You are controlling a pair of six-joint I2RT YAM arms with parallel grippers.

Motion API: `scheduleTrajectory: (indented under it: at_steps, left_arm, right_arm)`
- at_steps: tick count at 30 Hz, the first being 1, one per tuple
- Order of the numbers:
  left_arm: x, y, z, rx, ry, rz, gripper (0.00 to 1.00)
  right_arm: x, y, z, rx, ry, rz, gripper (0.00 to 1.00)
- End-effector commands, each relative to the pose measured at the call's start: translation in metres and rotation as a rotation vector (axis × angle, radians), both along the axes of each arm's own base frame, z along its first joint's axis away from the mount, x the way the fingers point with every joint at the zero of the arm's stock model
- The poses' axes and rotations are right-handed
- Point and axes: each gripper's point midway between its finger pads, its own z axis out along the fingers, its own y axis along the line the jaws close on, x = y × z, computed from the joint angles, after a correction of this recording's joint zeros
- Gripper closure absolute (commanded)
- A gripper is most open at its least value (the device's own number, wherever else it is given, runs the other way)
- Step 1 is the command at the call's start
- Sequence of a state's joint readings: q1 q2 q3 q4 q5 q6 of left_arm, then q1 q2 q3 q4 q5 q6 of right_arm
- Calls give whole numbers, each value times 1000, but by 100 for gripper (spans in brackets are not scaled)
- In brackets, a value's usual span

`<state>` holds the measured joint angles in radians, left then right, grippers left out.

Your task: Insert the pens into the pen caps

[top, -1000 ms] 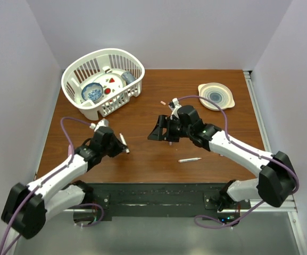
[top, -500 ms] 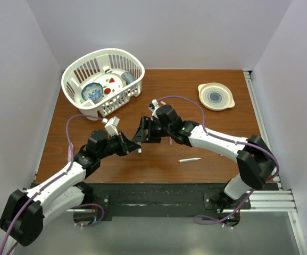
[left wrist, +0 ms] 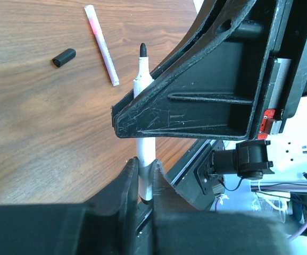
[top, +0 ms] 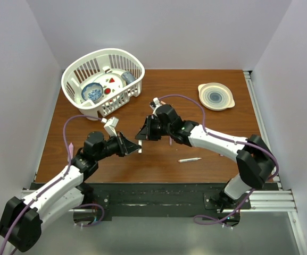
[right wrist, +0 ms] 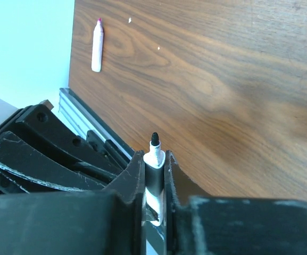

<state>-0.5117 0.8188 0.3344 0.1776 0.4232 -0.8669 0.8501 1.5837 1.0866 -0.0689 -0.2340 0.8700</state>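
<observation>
Nearest the arm bases, a loose pen [top: 189, 159], white with a pink tip, lies flat on the table [top: 233, 114] right of centre, untouched and uncapped. Left of it, above mid-table, the two arms meet. The left gripper [left wrist: 144, 166] is clamped on the lower barrel of the held pen [left wrist: 140, 85], a white marker whose bare black tip points away from the fingers. The right gripper [right wrist: 154, 158] is closed on the same barrel higher up, just below the tip, crossing the pen from the right. Judgement: this is a handover or regrip, with one arm steadying the pen while the hold is shifted to suit capping; no cap is on it yet. Beyond the tip, in the left wrist view, a black cap [left wrist: 64, 57] lies on its side on the wood, near a pink-banded pen [left wrist: 102, 45] but not touching it. Its colour suggests it belongs to the held pen. At the far left stands a white basket [top: 118, 101] of dishes and at the far right a plate [top: 216, 96], neither involved
</observation>
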Motion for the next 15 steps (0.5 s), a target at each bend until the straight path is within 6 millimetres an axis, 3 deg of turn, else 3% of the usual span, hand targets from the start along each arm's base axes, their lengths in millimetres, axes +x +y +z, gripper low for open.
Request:
scheduleTrajectory:
  at_steps: [1, 2, 6, 7, 10, 15]
  left_arm:
    - [-3, -9, 30, -45, -120, -74, 70]
    - [-4, -10, 33, -53, -130, -83, 62]
    - [-5, -12, 37, -66, -142, -97, 60]
    - [-6, -13, 36, -67, -135, -103, 60]
    - [-5, -15, 38, -75, -142, -112, 75]
    - [-3, -18, 43, -86, -164, -125, 80]
  right_arm:
    - [1, 6, 41, 94, -88, 2, 100]
    - [2, 7, 47, 118, -105, 7, 100]
    - [-4, 9, 63, 183, -130, 33, 100]
    - [-6, 9, 68, 196, -137, 35, 100]
    - [-8, 8, 69, 192, -147, 45, 100]
    - [-19, 14, 63, 171, -149, 108, 100]
